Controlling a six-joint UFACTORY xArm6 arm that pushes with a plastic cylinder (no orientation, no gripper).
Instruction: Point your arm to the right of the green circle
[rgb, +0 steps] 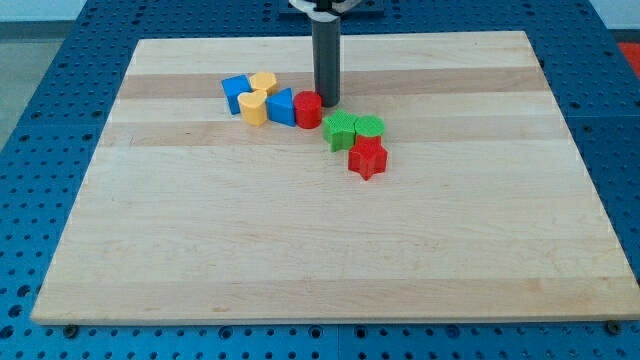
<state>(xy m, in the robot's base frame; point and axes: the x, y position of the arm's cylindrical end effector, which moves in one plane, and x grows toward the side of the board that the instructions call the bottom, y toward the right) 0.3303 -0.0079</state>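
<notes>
The green circle (369, 126) lies on the wooden board (320, 250) just right of centre near the view's top. A green star-like block (339, 131) touches its left side and a red star block (367, 157) sits just below it. My tip (327, 102) stands up and left of the green circle, right beside a red cylinder (307, 109). The tip is apart from the green circle, on its left side.
Left of the red cylinder sit a blue triangle-like block (282, 106), a yellow block (254, 107), another yellow block (263, 82) and a blue block (236, 92), all clustered together. The board's edges border a blue perforated table (40, 100).
</notes>
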